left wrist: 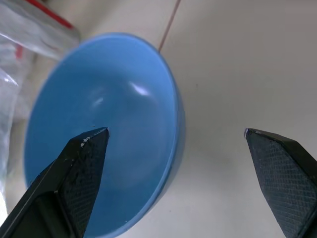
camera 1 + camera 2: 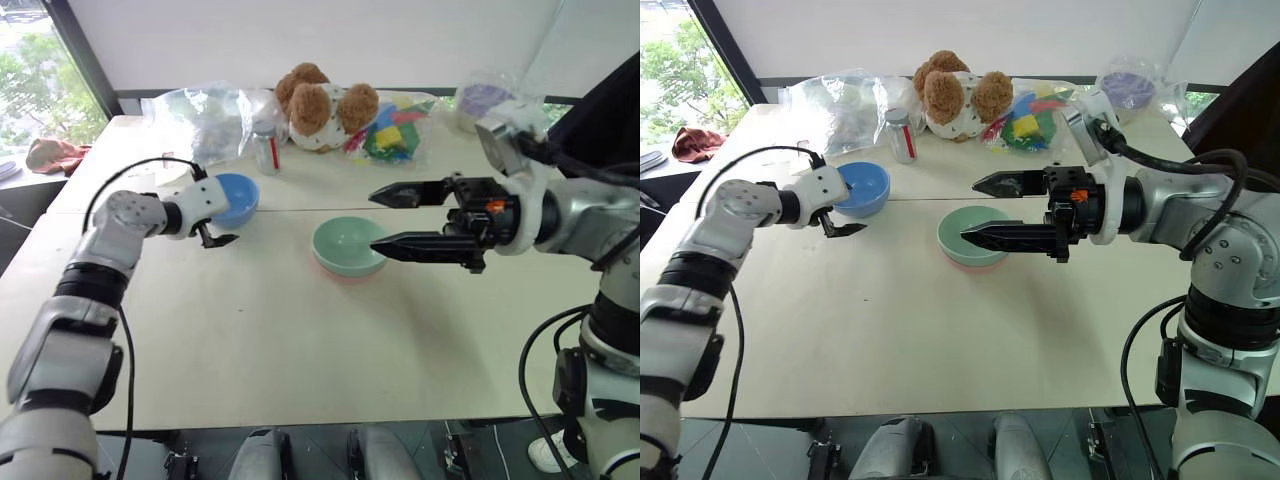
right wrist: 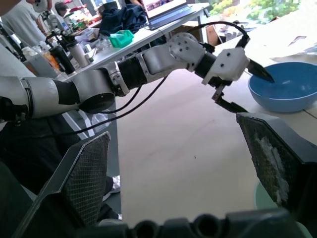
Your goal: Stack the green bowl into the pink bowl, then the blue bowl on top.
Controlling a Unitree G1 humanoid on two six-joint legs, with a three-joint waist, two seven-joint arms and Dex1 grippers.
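The green bowl [image 2: 348, 243] sits nested in the pink bowl [image 2: 350, 277], whose rim shows just beneath it, at the table's middle. My right gripper [image 2: 378, 220] hovers open above them, pointing to the left, with nothing between its fingers. The blue bowl [image 2: 236, 195] stands further left, near the table's seam. My left gripper [image 1: 176, 133] is open and straddles the blue bowl's [image 1: 99, 134] rim, one finger over the inside and the other finger [image 2: 220, 239] outside over the table. The right wrist view also shows that left gripper [image 3: 246, 89] at the blue bowl [image 3: 287, 91].
A teddy bear [image 2: 320, 105], a small bottle [image 2: 267, 150], crumpled plastic bags [image 2: 200, 115] and a bag of coloured toys [image 2: 395, 130] line the table's far side. A bagged purple object [image 2: 485, 100] sits at the far right. A red cloth [image 2: 55, 155] lies beyond the left edge.
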